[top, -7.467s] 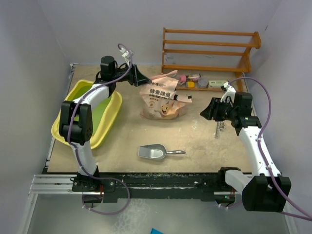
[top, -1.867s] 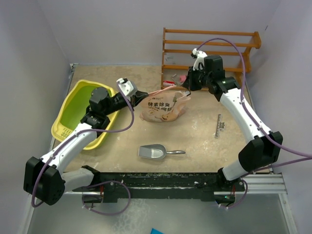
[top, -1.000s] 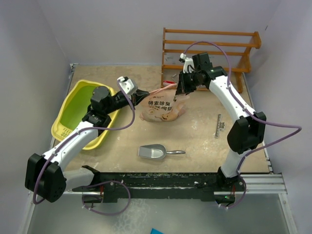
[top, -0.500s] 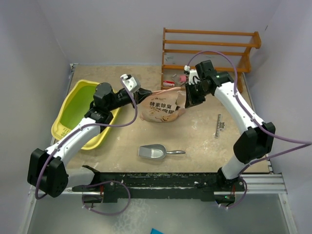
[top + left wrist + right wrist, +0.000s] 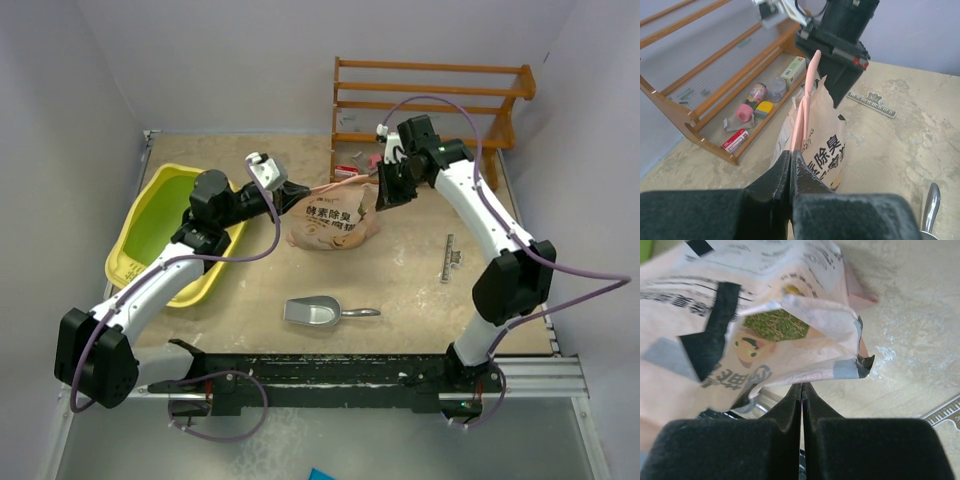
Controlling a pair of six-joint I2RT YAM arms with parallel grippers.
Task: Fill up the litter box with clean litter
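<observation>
You're opening the bag [image 5: 330,222]: left jaws pinch its top edge, right jaws closed at the torn corner, grip unclear. Next, tip it over the litter box [image 5: 126,264].

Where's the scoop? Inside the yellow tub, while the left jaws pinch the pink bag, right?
No. The scoop lies on the table, outside the yellow tub; the top view shows it. The left jaws do pinch the pink bag.

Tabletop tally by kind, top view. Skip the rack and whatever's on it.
litter box: 1
litter bag: 1
metal scoop: 1
ruler: 1
Total: 4
</observation>
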